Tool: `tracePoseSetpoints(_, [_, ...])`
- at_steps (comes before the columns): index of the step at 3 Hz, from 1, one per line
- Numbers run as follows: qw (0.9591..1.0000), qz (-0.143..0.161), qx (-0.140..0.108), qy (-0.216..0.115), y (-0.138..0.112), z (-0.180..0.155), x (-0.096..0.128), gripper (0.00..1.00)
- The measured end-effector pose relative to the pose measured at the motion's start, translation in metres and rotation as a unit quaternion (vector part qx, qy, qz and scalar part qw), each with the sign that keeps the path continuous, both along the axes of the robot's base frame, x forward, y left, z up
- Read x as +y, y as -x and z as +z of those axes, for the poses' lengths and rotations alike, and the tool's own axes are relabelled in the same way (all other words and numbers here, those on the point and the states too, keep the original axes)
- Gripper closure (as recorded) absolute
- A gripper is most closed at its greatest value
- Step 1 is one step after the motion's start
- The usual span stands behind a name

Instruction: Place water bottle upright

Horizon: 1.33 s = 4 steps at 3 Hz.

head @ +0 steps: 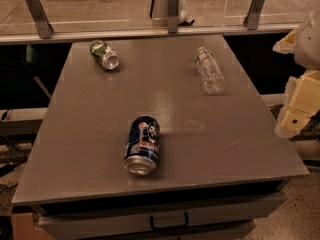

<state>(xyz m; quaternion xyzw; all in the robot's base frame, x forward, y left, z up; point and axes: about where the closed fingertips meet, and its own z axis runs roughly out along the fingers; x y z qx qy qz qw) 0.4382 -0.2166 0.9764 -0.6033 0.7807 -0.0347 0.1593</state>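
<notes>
The water bottle [209, 69] is clear ribbed plastic with a white cap and a narrow label. It lies on its side at the back right of the grey table [200, 149], cap pointing toward the far edge. My gripper [298, 111] is a cream-coloured part at the right edge of the view, beyond the table's right side, well apart from the bottle and lower in the picture.
A dark blue drink can [142, 145] lies on its side near the table's front centre. A green drink can [104, 55] lies on its side at the back left. A glass barrier with metal posts [173, 9] runs behind the table. A drawer [170, 218] sits below the front edge.
</notes>
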Motion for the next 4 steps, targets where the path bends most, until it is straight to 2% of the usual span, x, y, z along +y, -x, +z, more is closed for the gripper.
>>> tracePoseSetpoints(1, [1.0, 0.0, -0.001, 0.0, 0.0, 0.0, 0.0, 0.0])
tracePoseSetpoints(2, [0.9995, -0.013, -0.012, -0.026, -0.035, -0.005, -0.001, 0.0])
tracePoseSetpoints(3, [0.9963, -0.041, -0.032, -0.069, -0.101, -0.014, -0.005, 0.0])
tracePoseSetpoints(4, [0.9901, -0.075, -0.051, -0.108, -0.174, -0.028, -0.001, 0.0])
